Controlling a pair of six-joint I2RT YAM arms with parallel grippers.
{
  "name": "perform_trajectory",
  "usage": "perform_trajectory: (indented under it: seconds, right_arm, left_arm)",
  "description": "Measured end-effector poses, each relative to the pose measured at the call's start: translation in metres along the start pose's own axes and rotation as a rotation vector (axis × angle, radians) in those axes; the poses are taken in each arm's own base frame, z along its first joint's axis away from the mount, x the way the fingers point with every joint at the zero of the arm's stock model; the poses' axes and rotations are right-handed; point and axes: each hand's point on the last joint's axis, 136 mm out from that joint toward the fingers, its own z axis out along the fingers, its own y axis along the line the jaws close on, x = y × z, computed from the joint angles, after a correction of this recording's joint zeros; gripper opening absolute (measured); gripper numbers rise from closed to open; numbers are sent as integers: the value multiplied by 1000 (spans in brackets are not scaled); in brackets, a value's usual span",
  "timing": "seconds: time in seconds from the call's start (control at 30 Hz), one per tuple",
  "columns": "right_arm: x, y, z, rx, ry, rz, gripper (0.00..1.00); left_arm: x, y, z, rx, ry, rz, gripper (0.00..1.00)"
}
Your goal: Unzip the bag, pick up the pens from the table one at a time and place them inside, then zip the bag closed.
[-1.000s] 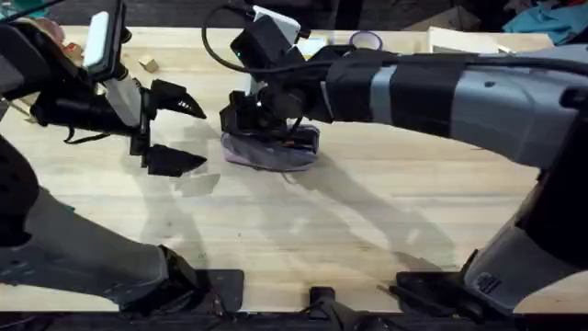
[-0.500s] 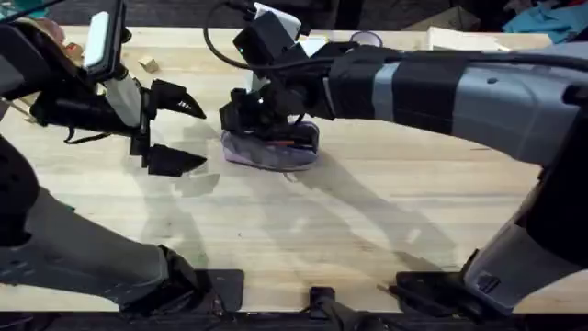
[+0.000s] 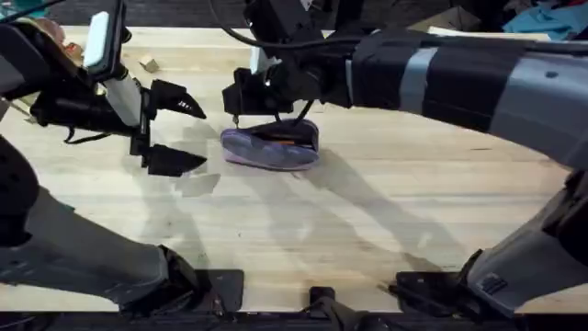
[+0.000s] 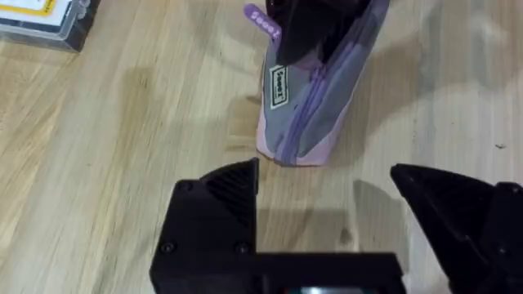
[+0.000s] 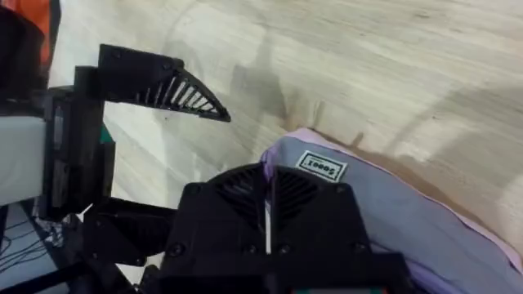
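One bag (image 3: pixel 270 147) lies under the right gripper's fingers (image 3: pixel 177 98).

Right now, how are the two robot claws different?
The left gripper has its fingers spread wide apart, while the right gripper has its fingers pressed together. The left gripper sits off to the side of the bag, above bare table; the right gripper is right above the bag's end. Both are black, and the right one holds the bag's zipper pull.
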Motion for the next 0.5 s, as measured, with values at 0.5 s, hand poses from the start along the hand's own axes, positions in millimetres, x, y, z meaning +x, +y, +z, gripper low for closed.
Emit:
perform_trajectory:
  seconds: [0.5]
  right_arm:
    - [-3, 0, -7, 13, -11, -173, 33]
  left_arm:
    - [0, 0, 0, -1, -1, 0, 993]
